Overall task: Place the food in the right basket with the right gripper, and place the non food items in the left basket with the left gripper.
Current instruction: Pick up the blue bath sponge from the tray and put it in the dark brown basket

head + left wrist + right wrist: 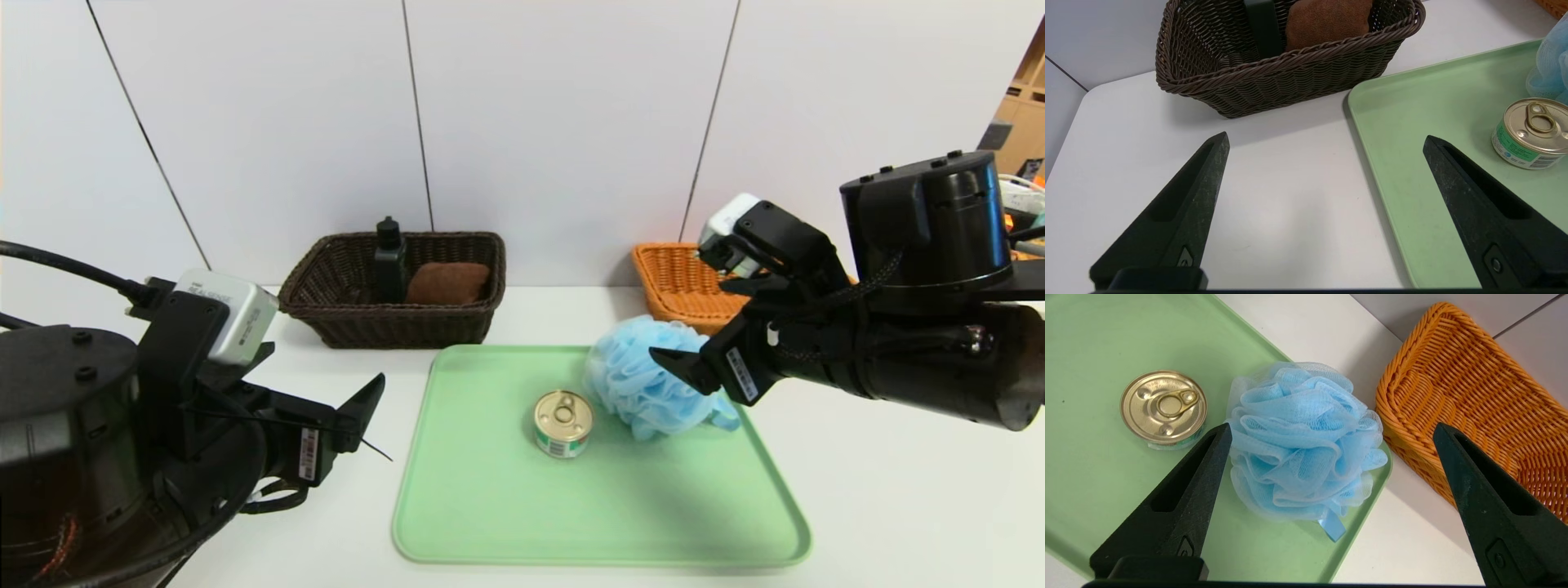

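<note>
The small squat round tin can with a gold pull-ring lid (563,416) stands upright just right of the centre of the head view, on the light green rectangular tray (604,523). The tray probably serves to present the unsorted items within reach of both arms. Beside the can, toward the right, the fluffy light blue mesh bath pouf (649,380) rests near the tray's far right corner.

The black right gripper (1333,424) hangs over the pouf, its fingers wide apart and holding nothing. That spread would suit a squat can, though the can lies outside the gap, so a shift toward it seems needed. Behind the pouf, right of centre, sits the orange-tan woven wicker basket (1396,400), presumably kept on that side for the food.

Farther out, left of centre, the dark brown woven wicker basket (400,327) holds the black rectangular bottle (390,269), upright, and the brown plush towel (447,283), folded. The black left gripper (1326,136) is at the left of the frame, before that basket, fingers wide and empty.

The can's metal lid is shiny, above a green-and-white label; the pouf is loosely ruffled, with a pale blue ribbon.
</note>
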